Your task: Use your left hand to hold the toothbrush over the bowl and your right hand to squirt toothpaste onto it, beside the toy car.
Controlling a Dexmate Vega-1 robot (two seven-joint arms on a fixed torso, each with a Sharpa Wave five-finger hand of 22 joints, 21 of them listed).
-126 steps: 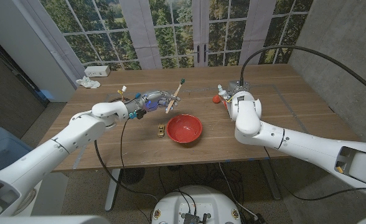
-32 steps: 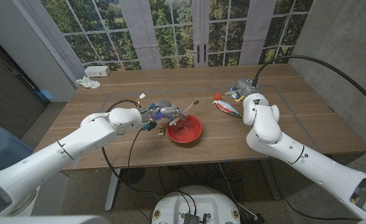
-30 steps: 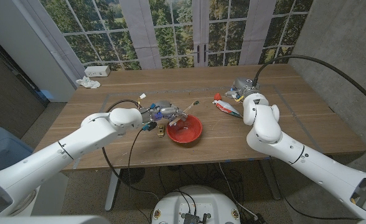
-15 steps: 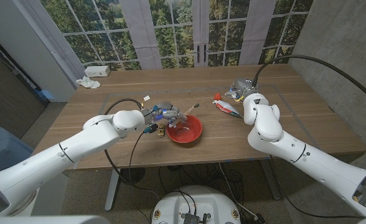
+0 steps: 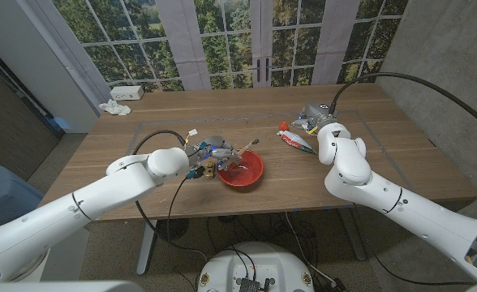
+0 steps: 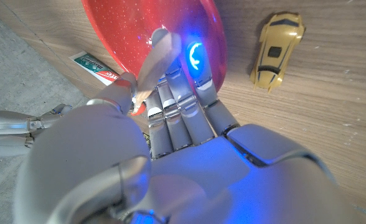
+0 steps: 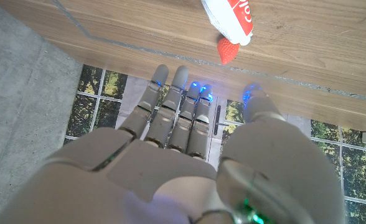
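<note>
My left hand (image 5: 212, 152) grips the toothbrush (image 5: 245, 147), which slants out over the far-left part of the red bowl (image 5: 245, 170). In the left wrist view the hand (image 6: 183, 118) reaches over the bowl's rim (image 6: 127, 37), with the pale toothbrush handle (image 6: 153, 57) against its fingers. The yellow toy car (image 6: 276, 48) lies on the wood beside the bowl; in the head view the car (image 5: 210, 169) sits just under my left hand. The toothpaste tube (image 5: 295, 139), with a red strawberry by its white cap (image 7: 226, 50), lies on the table. My right hand (image 5: 315, 116) is behind it, fingers (image 7: 180, 106) spread, holding nothing.
A white cloth (image 5: 114, 107) and a white power strip (image 5: 128, 93) lie at the table's back left corner. A black cable (image 5: 169, 191) trails from my left arm across the table's front. Tape lines (image 5: 368, 123) mark the wood on the right.
My left hand has brought the toothbrush down from upright behind the bowl to slanting over it, edging slightly toward the front in the last half second. My right hand has drawn back from the tube.
</note>
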